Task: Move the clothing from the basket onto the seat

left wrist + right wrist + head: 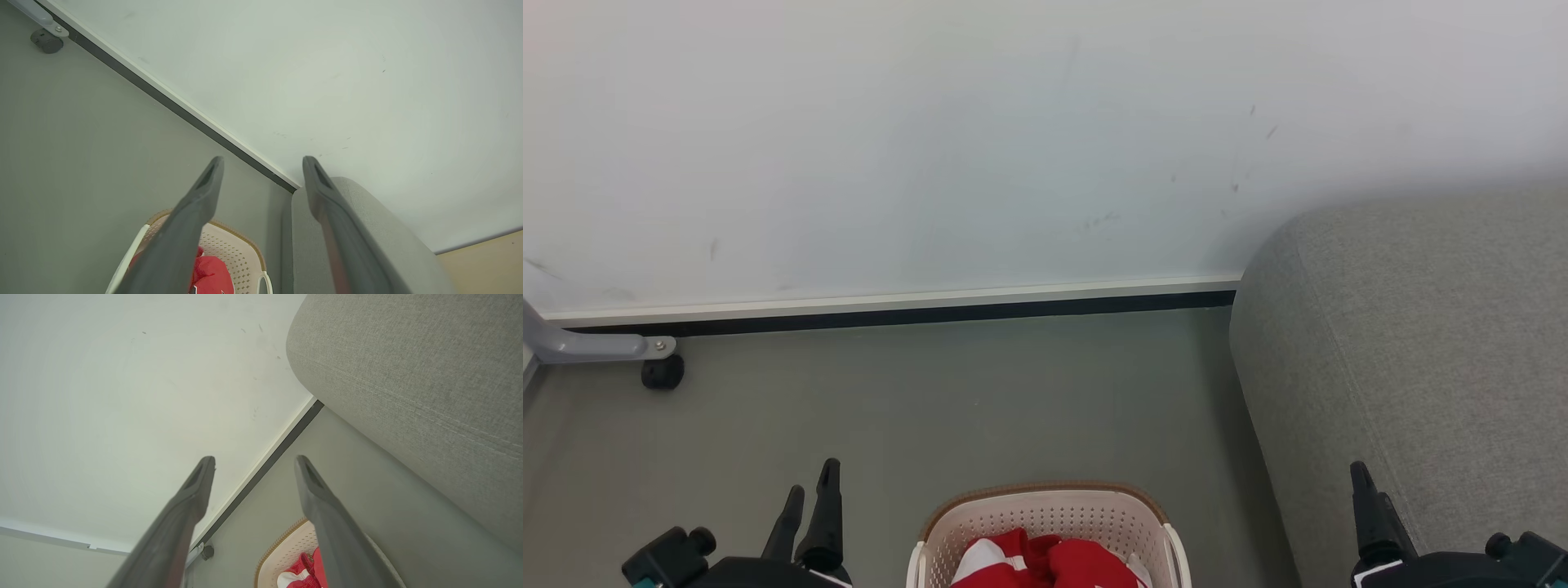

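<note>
While the left tool (263,159) and right tool (255,459) hang open beside the near basket (1045,510), neither would drop straight onto the clothing (1062,563).

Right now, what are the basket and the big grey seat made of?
The basket looks like matte cream plastic: stiff walls punched with holes. The seat seems grey woven cloth, probably padded: visible weave, rounded edge, stitched seam.

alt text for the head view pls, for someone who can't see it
A cream basket holding red clothing sits on the grey floor at the bottom centre, with a grey sofa to its right against a white wall. The left gripper and right gripper show at the lower corners, holding nothing.
</note>
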